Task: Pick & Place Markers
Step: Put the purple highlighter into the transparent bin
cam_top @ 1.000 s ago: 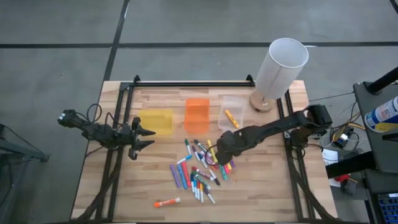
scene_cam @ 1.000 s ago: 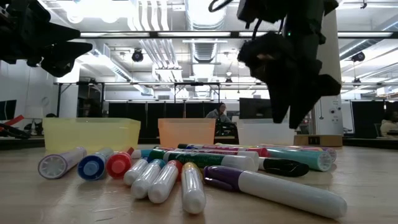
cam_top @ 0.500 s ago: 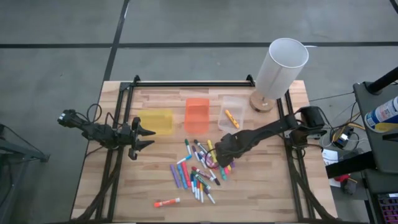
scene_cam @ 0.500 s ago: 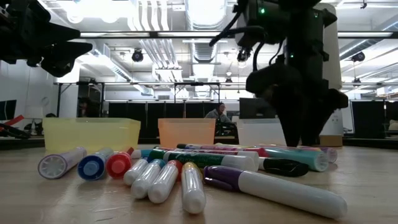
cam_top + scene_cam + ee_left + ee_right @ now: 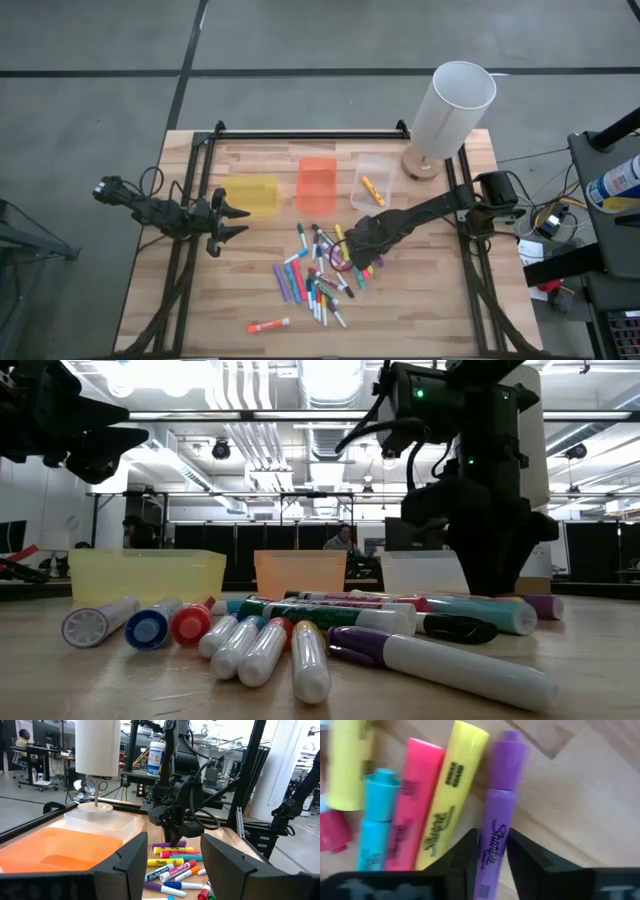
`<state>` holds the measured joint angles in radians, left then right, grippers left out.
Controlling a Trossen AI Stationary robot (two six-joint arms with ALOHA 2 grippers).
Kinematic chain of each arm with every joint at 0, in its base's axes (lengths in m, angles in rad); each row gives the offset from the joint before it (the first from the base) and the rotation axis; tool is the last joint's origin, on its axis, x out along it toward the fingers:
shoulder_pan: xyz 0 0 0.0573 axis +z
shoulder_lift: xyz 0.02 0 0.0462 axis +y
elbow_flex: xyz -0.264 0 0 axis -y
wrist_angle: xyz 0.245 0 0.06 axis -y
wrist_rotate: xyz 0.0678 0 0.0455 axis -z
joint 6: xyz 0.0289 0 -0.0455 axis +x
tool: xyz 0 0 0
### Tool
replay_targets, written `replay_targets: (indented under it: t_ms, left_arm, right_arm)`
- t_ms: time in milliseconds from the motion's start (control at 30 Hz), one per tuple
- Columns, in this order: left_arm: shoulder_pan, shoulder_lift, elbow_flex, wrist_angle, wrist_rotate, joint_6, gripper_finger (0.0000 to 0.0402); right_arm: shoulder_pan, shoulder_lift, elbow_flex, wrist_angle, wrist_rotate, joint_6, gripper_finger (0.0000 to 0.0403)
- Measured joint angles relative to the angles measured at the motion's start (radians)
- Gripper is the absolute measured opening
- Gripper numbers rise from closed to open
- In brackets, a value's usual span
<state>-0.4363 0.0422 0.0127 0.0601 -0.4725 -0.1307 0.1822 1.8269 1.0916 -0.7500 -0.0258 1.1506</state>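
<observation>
Right gripper (image 5: 491, 851) dropped lower into the pile of capped coloured markers (image 5: 325, 270) mid-table, fingers straddling a purple Sharpie highlighter (image 5: 495, 835), barely touching, left gripper (image 5: 232, 220) parked spread near the yellow translucent bin (image 5: 254, 195)

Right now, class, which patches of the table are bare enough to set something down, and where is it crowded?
Bare: the table right of the marker pile; also between the left gripper and the pile. Crowded: around the right gripper.

Right pincer (image 5: 362, 243) lowered to table, fingers parted, left pincer (image 5: 238, 221) raised, spread
</observation>
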Motion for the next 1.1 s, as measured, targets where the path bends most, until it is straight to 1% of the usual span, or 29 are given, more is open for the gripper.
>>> replay_targets:
  t_ms: [67, 133, 233, 367, 500, 700, 867, 1100]
  left_arm:
    - [0.0, 0.0, 0.0, 0.0, 0.0, 0.0, 0.0179]
    - [0.0, 0.0, 0.0, 0.0, 0.0, 0.0, 0.0179]
    - [0.0, 0.0, 0.0, 0.0, 0.0, 0.0, 0.0179]
    - [0.0, 0.0, 0.0, 0.0, 0.0, 0.0, 0.0179]
    - [0.0, 0.0, 0.0, 0.0, 0.0, 0.0, 0.0179]
    - [0.0, 0.0, 0.0, 0.0, 0.0, 0.0, 0.0179]
    - [0.0, 0.0, 0.0, 0.0, 0.0, 0.0, 0.0179]
    - [0.0, 0.0, 0.0, 0.0, 0.0, 0.0, 0.0179]
  right_arm:
    - [0.001, -0.014, 0.0, -0.002, -0.004, -0.005, 0.0059]
    - [0.001, -0.033, 0.001, -0.002, -0.009, -0.007, 0.005]
    - [0.0, -0.055, 0.015, -0.026, -0.01, -0.004, 0.005]
    - [-0.01, -0.101, 0.067, -0.066, 0.002, -0.016, 0.005]
    - [-0.048, -0.134, 0.13, -0.151, 0.075, -0.06, 0.0053]
    - [-0.155, -0.156, 0.211, -0.304, 0.172, -0.173, 0.0057]
    - [-0.267, -0.156, 0.24, -0.306, 0.198, -0.282, 0.0058]
    - [-0.436, -0.156, 0.232, -0.271, 0.229, -0.413, 0.0059]
